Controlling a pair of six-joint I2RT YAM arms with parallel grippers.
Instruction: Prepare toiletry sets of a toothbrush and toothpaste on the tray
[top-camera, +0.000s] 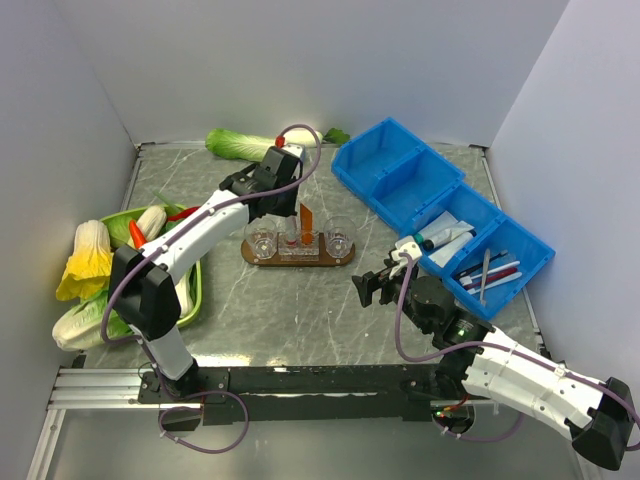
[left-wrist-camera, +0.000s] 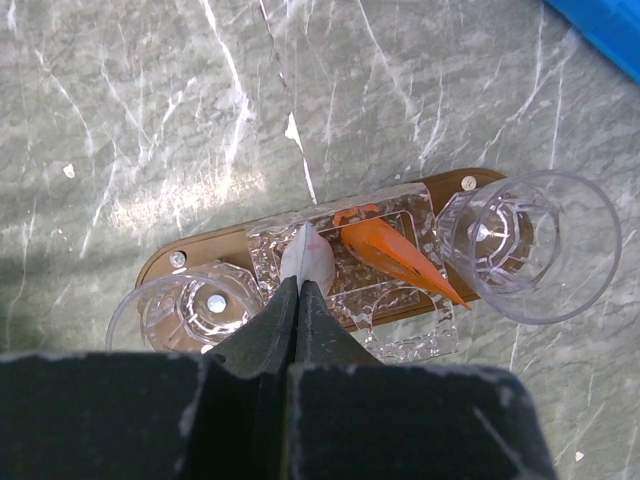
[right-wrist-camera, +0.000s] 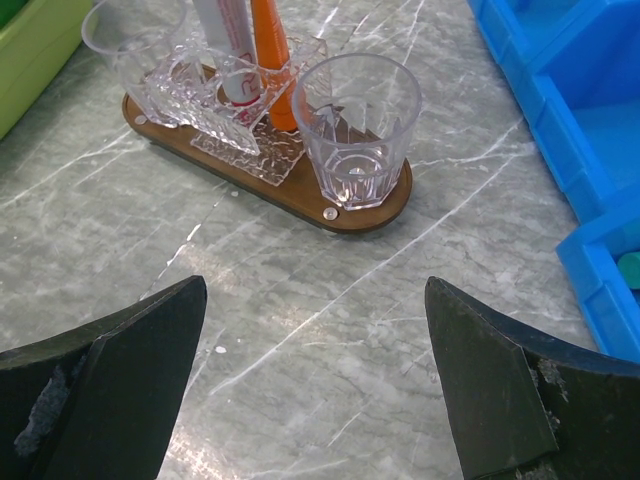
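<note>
The dark-brown tray (top-camera: 248, 256) lies mid-table with a clear cup (top-camera: 339, 238) at each end and a clear holder between them. The orange toothpaste (top-camera: 307, 217) stands in that holder, leaning (left-wrist-camera: 385, 250) (right-wrist-camera: 270, 50). Beside it stands a white tube (right-wrist-camera: 222, 45). My left gripper (left-wrist-camera: 300, 284) hangs above the holder, shut on that white tube's flat top end (left-wrist-camera: 307, 258). A thin white toothbrush (top-camera: 484, 272) lies in the right blue bin. My right gripper (right-wrist-camera: 315, 285) is wide open and holds nothing, well above the table in front of the tray's right end (right-wrist-camera: 385, 212).
Blue bins (top-camera: 400, 175) run along the right, holding sticks and a white tube with a dark cap (top-camera: 440, 236). A green dish (top-camera: 196, 290) with vegetables sits at the left, cabbages beside it. A lettuce (top-camera: 238, 143) lies at the back wall.
</note>
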